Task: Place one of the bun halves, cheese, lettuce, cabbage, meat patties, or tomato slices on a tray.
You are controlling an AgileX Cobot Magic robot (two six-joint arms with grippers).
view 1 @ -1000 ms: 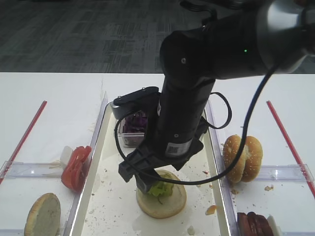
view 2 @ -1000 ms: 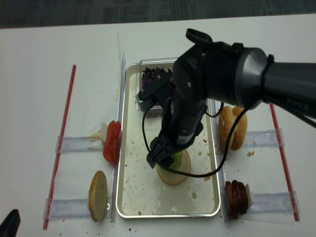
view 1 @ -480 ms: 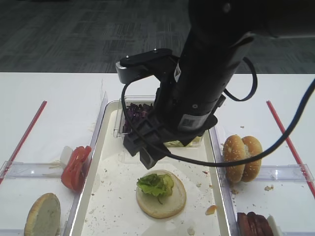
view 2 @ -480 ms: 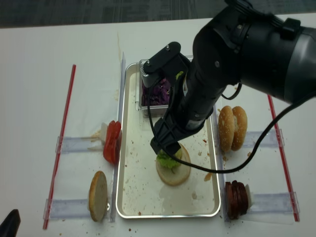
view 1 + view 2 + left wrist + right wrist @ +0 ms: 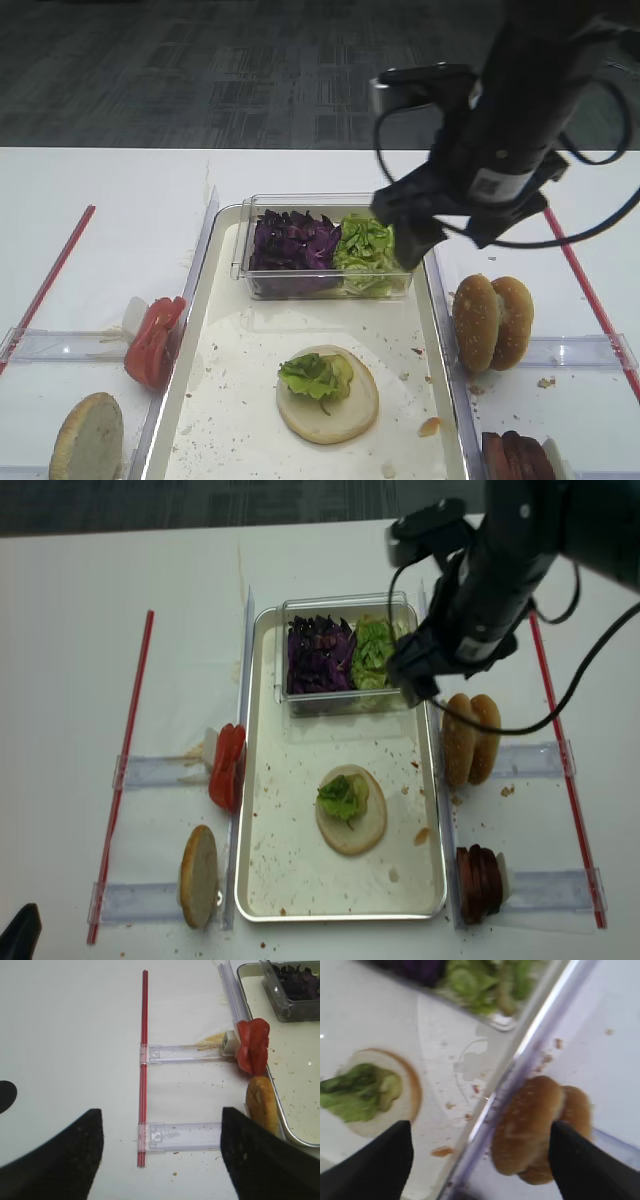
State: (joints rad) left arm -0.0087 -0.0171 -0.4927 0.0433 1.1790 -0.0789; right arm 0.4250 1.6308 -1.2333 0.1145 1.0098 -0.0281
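On the cream tray (image 5: 225, 400) lies a bun half (image 5: 340, 408) with a lettuce piece (image 5: 315, 375) on its cut face. My right gripper (image 5: 480, 1130) hangs open and empty above the tray's right rim, between that bun and the two sesame bun halves (image 5: 530, 1125) on the table. From outside it shows beside the clear box (image 5: 415, 675). The box holds purple cabbage (image 5: 290, 240) and more lettuce (image 5: 365, 245). My left gripper (image 5: 161, 1115) is open over bare table, left of the tray. No cheese is in view.
Tomato slices (image 5: 153, 340) and another bun half (image 5: 88, 438) stand left of the tray, meat patties (image 5: 515, 455) at the front right. Red strips (image 5: 125, 770) and clear plastic rails (image 5: 185, 1053) lie on the white table. Crumbs speckle the tray.
The right arm has risen off the bun on the tray, leaving the lettuce piece there, and swung back and right to the tray's right rim. Its jaws stayed open.
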